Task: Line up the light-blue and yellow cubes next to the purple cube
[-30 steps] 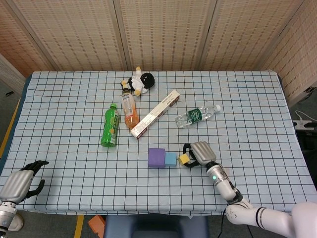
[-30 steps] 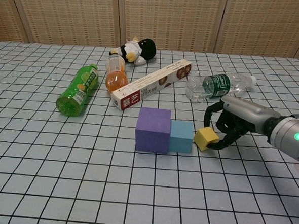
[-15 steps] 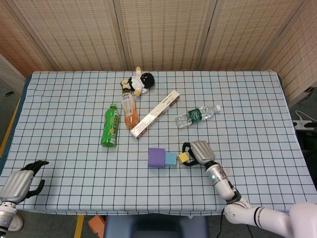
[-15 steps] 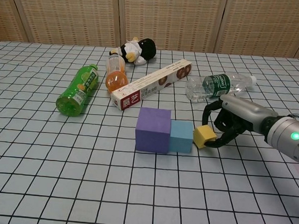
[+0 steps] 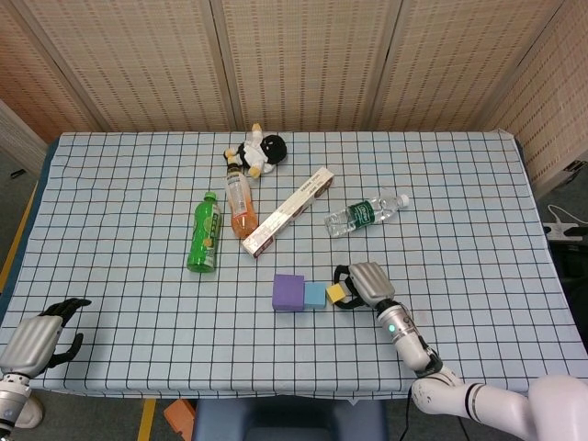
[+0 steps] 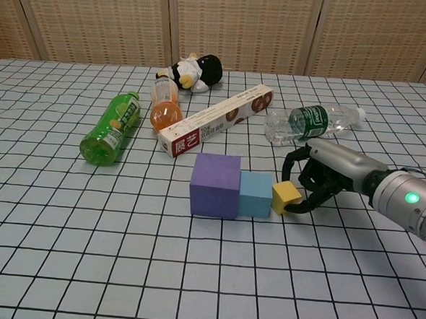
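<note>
The purple cube [image 6: 214, 194] [image 5: 288, 292] stands on the checked cloth with the light-blue cube [image 6: 255, 193] [image 5: 315, 294] touching its right side. Against the light-blue cube's right side sits the small yellow cube [image 6: 286, 196] [image 5: 335, 293]. My right hand [image 6: 320, 178] [image 5: 360, 283] curls around the yellow cube from the right and grips it between thumb and fingers. Off the table's near left corner, my left hand [image 5: 41, 334] hangs with its fingers loosely curled and nothing in it; the chest view does not show it.
Behind the cubes lie a long biscuit box [image 6: 215, 119], a clear water bottle [image 6: 313, 122], an orange drink bottle [image 6: 165, 108], a green bottle [image 6: 112, 128] and a plush cow [image 6: 192, 71]. The table's right edge [image 5: 542, 248] is far from the hand.
My right hand has pushed the yellow cube left until it meets the light-blue cube. The light-blue and purple cubes have shifted slightly left with it. The left hand has not moved.
</note>
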Controlling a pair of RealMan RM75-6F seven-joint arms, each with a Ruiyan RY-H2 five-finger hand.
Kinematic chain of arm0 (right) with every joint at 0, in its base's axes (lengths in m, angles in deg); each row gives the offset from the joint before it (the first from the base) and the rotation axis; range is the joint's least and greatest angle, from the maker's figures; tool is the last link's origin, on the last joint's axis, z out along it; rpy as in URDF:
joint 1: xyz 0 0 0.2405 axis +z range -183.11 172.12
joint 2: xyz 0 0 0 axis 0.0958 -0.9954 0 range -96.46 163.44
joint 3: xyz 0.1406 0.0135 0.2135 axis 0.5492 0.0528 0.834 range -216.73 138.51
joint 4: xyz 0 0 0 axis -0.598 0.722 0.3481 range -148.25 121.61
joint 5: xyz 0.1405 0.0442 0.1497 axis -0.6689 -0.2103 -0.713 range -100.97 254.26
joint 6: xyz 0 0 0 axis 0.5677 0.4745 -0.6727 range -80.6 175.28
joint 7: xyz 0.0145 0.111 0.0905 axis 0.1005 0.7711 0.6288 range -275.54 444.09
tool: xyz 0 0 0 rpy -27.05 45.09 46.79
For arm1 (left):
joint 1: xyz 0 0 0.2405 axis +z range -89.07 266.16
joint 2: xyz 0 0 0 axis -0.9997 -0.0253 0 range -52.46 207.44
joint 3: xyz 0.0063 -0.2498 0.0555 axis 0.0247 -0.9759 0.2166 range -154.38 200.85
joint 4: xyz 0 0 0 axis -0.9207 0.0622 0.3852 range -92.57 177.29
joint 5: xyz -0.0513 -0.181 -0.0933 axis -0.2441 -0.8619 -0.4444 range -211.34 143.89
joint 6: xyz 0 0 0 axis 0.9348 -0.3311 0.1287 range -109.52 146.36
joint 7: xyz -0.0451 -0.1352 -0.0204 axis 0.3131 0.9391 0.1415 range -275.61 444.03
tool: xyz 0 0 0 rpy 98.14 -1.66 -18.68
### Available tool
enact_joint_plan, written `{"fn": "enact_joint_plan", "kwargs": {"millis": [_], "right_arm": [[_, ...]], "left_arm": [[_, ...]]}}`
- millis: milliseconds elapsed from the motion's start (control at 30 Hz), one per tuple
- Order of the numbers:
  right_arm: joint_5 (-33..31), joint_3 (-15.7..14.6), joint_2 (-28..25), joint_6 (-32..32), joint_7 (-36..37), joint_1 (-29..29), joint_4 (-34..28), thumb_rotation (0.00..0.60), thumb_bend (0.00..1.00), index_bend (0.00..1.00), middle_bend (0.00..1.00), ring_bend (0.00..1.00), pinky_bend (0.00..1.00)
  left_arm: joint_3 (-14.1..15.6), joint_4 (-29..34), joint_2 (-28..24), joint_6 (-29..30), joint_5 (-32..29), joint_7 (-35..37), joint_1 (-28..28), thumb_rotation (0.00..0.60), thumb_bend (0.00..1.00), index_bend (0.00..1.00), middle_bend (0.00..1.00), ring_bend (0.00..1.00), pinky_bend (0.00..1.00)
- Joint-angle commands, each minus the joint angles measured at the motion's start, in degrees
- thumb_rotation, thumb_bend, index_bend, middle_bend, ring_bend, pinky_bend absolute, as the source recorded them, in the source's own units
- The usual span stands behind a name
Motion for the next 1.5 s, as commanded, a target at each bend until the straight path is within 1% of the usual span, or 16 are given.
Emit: {"fn": "enact_joint_plan", "kwargs": {"millis": [33, 233, 333, 400, 500, 533, 600, 667, 733, 767, 900, 1033, 1100, 1233, 1400, 1500], "right_arm": [[0.51, -0.29, -0.18, 0.08, 0.39, -0.05, 0.03, 0.6, 0.08, 0.48, 0.9, 0.97, 1.0], [0.46, -0.56, -1.66, 0.77, -0.1, -0.07, -1.04, 0.6, 0.08, 0.29, 0.9, 0.97, 1.0], [0.29, -0.48, -2.53, 0.85, -0.16, -0.18, -1.83, 0.6, 0.08, 0.25, 0.9, 0.97, 1.0], [0.16, -0.57, -3.67, 1.06, -0.47, -0.28, -3.03, 0.6, 0.08, 0.23, 0.9, 0.97, 1.0], [-0.61, -0.85, -6.02, 1.58, -2.02, -0.42, -5.97, 0.6, 0.08, 0.24, 0.9, 0.97, 1.0], [-1.11, -0.89, -6.77, 1.63, -2.78, -0.51, -7.08, 0.6, 0.1, 0.25, 0.9, 0.97, 1.0], [-2.46, -0.9, -8.02, 0.81, -5.39, -0.86, -9.38, 0.6, 0.18, 0.27, 0.9, 0.97, 1.0], [-4.08, -0.89, -8.61, -0.43, -8.42, -1.23, -11.12, 0.6, 0.29, 0.29, 0.9, 0.97, 1.0], [-5.86, -0.97, -9.22, -1.64, -11.77, -1.5, -13.15, 0.6, 0.37, 0.3, 0.9, 0.97, 1.0], [-6.75, -1.0, -9.53, -2.19, -13.28, -1.61, -14.14, 0.6, 0.39, 0.31, 0.9, 0.97, 1.0], [-9.17, -0.82, -9.97, -3.06, -16.05, -1.65, -15.74, 0.6, 0.52, 0.32, 0.9, 0.97, 1.0], [-12.33, -0.54, -10.47, -1.99, -17.25, -1.25, -16.48, 0.6, 0.68, 0.34, 0.9, 0.97, 1.0], [-13.96, -0.53, -10.88, -1.37, -18.03, -0.93, -17.07, 0.6, 0.71, 0.34, 0.9, 0.97, 1.0], [-15.79, -0.89, -11.21, -0.36, -19.03, -0.34, -17.92, 0.6, 0.74, 0.37, 0.9, 0.97, 1.0], [-18.59, -0.89, -12.86, 4.61, -16.36, 0.72, -19.48, 0.6, 0.75, 0.39, 0.9, 0.97, 1.0], [-19.11, -1.05, -13.55, 6.1, -15.36, 1.26, -19.66, 0.6, 0.76, 0.39, 0.9, 0.97, 1.0]], "left_arm": [[0.0, 0.0, -0.01, 0.02, 0.0, 0.0, 0.01, 0.6, 0.5, 0.22, 0.2, 0.22, 0.43], [-0.01, -0.03, -0.01, -0.07, -0.06, 0.06, -0.03, 0.6, 0.5, 0.22, 0.2, 0.22, 0.43], [0.05, -0.01, -0.02, -0.11, 0.03, 0.03, -0.05, 0.6, 0.5, 0.22, 0.2, 0.22, 0.43], [0.05, 0.0, -0.02, -0.14, 0.01, 0.03, -0.07, 0.6, 0.5, 0.22, 0.2, 0.22, 0.43], [0.01, -0.02, 0.01, -0.22, -0.15, 0.01, -0.08, 0.6, 0.5, 0.22, 0.2, 0.22, 0.43], [-0.01, -0.02, 0.02, -0.26, -0.2, 0.0, -0.1, 0.6, 0.5, 0.22, 0.2, 0.22, 0.43], [-0.02, -0.02, 0.02, -0.33, -0.27, -0.04, -0.14, 0.6, 0.5, 0.22, 0.2, 0.22, 0.43], [-0.01, 0.01, 0.02, -0.3, -0.23, -0.07, -0.13, 0.6, 0.5, 0.22, 0.2, 0.22, 0.43], [0.0, 0.04, 0.0, -0.22, -0.2, -0.08, -0.09, 0.6, 0.5, 0.22, 0.2, 0.22, 0.43], [0.0, 0.04, 0.01, -0.19, -0.2, -0.09, -0.08, 0.6, 0.5, 0.22, 0.2, 0.22, 0.43], [0.03, 0.07, 0.02, -0.3, -0.21, -0.19, -0.13, 0.6, 0.5, 0.22, 0.2, 0.22, 0.43], [0.04, 0.06, 0.04, -0.15, -0.1, -0.25, -0.09, 0.6, 0.5, 0.22, 0.2, 0.22, 0.43], [0.06, 0.06, 0.07, -0.21, -0.13, -0.26, -0.11, 0.6, 0.5, 0.22, 0.2, 0.22, 0.43], [0.08, 0.11, 0.08, -0.43, -0.25, -0.45, -0.19, 0.6, 0.5, 0.22, 0.2, 0.22, 0.43], [0.08, 0.15, 0.01, -0.15, -0.11, -0.35, -0.09, 0.6, 0.5, 0.22, 0.2, 0.22, 0.43], [0.07, 0.15, -0.01, -0.2, -0.15, -0.26, -0.1, 0.6, 0.5, 0.22, 0.2, 0.22, 0.43]]}}
